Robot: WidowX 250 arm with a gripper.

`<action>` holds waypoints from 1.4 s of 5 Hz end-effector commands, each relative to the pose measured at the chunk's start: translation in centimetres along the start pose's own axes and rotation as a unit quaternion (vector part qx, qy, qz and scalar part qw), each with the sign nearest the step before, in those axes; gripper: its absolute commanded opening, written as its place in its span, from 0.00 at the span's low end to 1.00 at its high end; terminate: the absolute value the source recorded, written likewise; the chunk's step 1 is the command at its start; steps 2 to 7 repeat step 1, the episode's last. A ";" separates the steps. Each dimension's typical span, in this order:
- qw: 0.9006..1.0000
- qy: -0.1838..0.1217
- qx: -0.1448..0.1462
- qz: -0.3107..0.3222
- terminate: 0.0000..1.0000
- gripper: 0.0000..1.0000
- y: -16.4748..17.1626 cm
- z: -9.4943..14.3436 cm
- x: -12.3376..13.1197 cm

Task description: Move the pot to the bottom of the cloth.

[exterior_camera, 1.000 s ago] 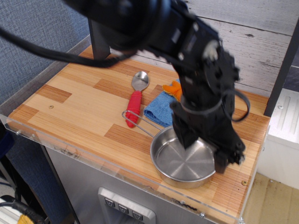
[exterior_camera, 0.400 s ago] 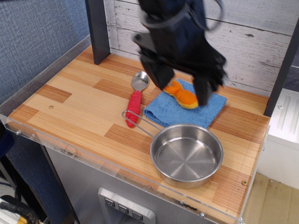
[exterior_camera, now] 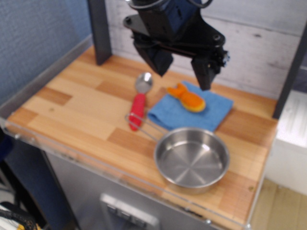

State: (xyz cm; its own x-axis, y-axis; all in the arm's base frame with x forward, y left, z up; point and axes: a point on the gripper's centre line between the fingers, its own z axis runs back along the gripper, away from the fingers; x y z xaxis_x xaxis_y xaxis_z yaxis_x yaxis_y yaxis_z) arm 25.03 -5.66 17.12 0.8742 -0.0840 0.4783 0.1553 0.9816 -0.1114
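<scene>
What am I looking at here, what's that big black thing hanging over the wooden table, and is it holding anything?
One camera looks down at a wooden counter from the front. The black thing is a robot arm's gripper, hanging above the counter with its two fingers spread, holding nothing. Below it lies a blue cloth with an orange fish toy on top. A red-handled spoon lies left of the cloth. A shiny steel pot sits at the cloth's near edge, its thin handle pointing toward the spoon. The picture is slightly blurred.
</scene>
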 end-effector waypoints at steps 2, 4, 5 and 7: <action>1.000 -0.020 0.001 -0.001 1.00 1.00 0.3 1.3 -0.5; 1.000 -0.020 0.001 -0.001 1.00 1.00 0.3 1.3 -0.5; 1.000 -0.020 0.001 -0.001 1.00 1.00 0.3 1.3 -0.5; 1.000 -0.020 0.001 -0.001 1.00 1.00 0.3 1.3 -0.5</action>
